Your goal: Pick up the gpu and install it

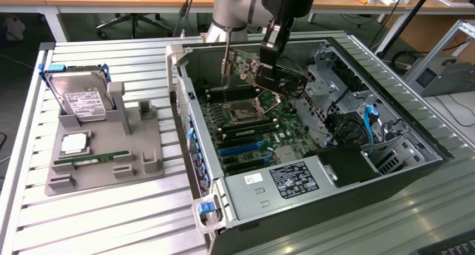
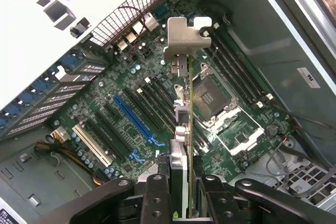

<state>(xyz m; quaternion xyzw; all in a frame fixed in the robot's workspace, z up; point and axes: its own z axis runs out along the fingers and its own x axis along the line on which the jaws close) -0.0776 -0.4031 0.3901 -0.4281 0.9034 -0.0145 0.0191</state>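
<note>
My gripper [image 1: 268, 71] hangs inside the open computer case [image 1: 194, 155], shut on the gpu [image 1: 245, 64]. The gpu is a green card held upright on edge, its silver bracket [image 1: 224, 57] pointing toward the case's rear wall. In the wrist view the gpu [image 2: 182, 129] runs edge-on away from my gripper [image 2: 184, 195], ending in the silver bracket [image 2: 181, 38]. The card is in the air above the motherboard [image 2: 105, 93], over the black slots between the blue slot [image 2: 134, 119] and the CPU socket [image 2: 210, 95]. It touches no slot.
Left of the case, a grey fixture [image 1: 141, 149] holds a hard drive [image 1: 82, 99], a square chip [image 1: 74, 143] and a RAM stick [image 1: 93, 158]. Inside the case are the power supply [image 1: 293, 180], drive cage [image 1: 334, 79] and blue cables [image 1: 369, 121].
</note>
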